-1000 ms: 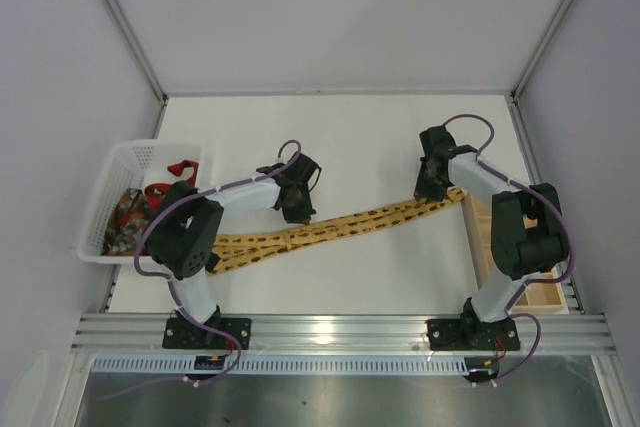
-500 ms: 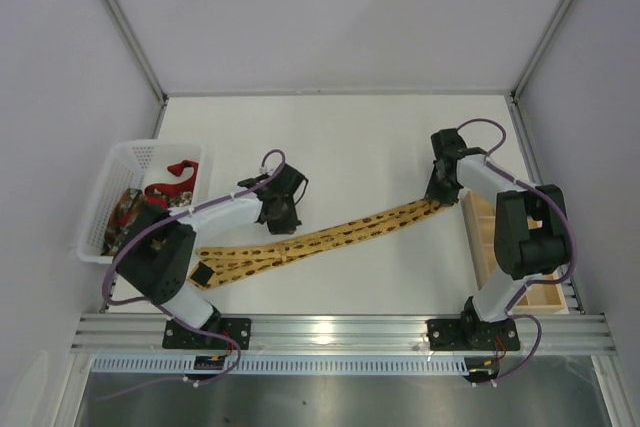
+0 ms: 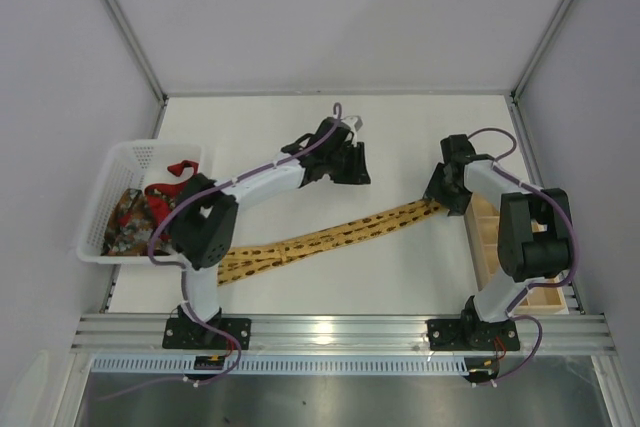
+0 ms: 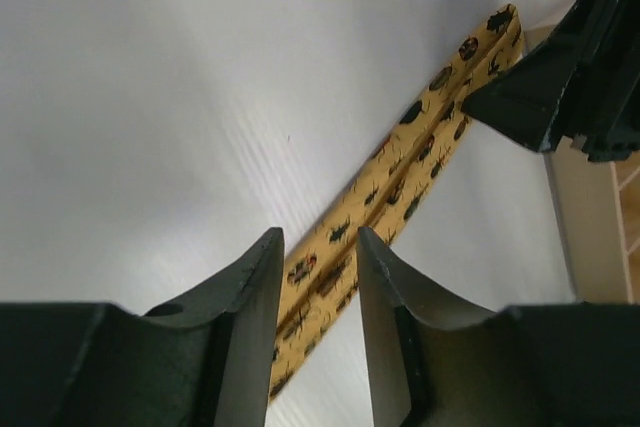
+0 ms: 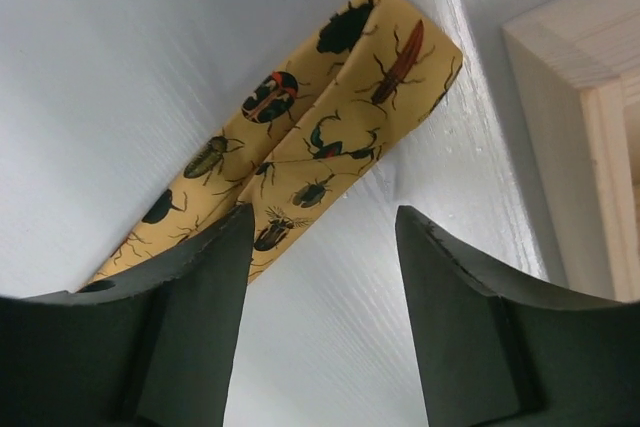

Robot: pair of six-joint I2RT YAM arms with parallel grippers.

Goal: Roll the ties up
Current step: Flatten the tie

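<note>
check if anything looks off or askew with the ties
Nothing damaged or spilled. The yellow tie lies folded double, slanting across the table, its fold by the wooden tray. The red tie and patterned tie sit bunched in the white basket.

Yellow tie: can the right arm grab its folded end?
Probably yes. The right end effector hangs open just over the tie at its folded end, nothing between them. The wooden box sits beside, not touching the tie.
</note>
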